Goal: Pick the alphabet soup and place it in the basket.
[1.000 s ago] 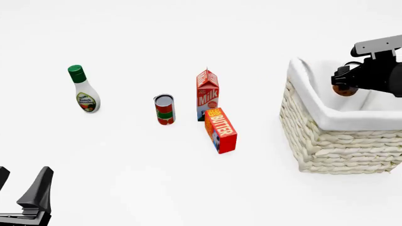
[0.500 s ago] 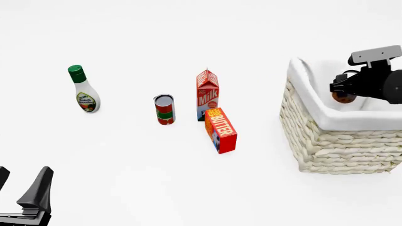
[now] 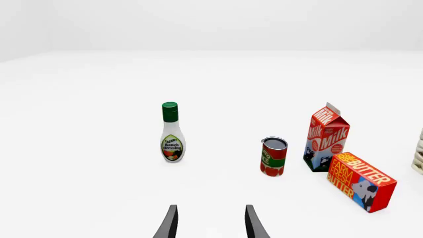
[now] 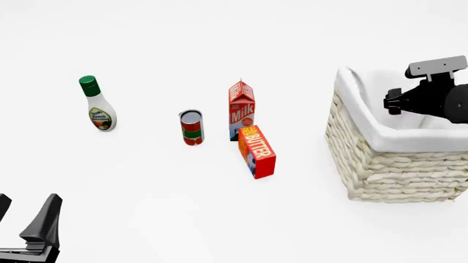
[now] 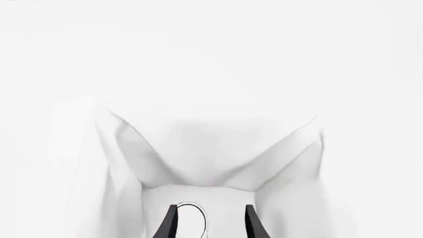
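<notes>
Left gripper [image 4: 26, 230]: lower left corner, fingers apart, holding nothing.
Dressing bottle [image 4: 97, 104]: green cap, label reads "Ranch Dressing".
Red-and-green can [image 4: 192, 127]: writing unreadable.
Carton [image 4: 241, 109]: "Milk".
Box [image 4: 257, 151]: "Butter".
Basket [image 4: 387, 164]: right edge.
Right gripper [image 5: 210, 223]: above the basket, fingers apart.
Alphabet soup [image 5: 193, 218]: silver top between the fingers, inside the basket.

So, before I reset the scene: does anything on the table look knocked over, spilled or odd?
Nothing stands out. The dressing bottle, red-and-green can and milk carton stand upright; the butter box sits skewed beside the carton, undamaged. Nothing spilled.
</notes>
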Motion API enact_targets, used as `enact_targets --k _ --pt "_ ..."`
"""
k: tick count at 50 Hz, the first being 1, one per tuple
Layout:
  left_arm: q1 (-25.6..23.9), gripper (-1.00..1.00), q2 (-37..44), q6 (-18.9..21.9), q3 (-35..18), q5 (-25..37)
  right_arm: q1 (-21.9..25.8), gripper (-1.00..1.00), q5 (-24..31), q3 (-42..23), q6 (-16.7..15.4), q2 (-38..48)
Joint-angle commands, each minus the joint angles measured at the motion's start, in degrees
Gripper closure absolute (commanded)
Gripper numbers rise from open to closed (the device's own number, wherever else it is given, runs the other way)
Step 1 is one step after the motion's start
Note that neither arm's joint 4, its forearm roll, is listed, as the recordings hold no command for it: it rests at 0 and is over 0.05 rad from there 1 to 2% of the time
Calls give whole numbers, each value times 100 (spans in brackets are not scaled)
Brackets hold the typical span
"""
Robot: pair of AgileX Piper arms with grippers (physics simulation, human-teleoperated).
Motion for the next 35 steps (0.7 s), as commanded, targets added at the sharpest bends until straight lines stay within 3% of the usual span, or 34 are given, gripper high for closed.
enact_targets --k 1,15,35 --pt "0 -100 0 0 0 0 6 -100 -16 -2 82 -25" --pt "0 -100 0 0 0 0 112 -100 397 -101 218 -681" --pt "0 -100 0 0 0 0 1015 -100 1941 -920 424 -2591"
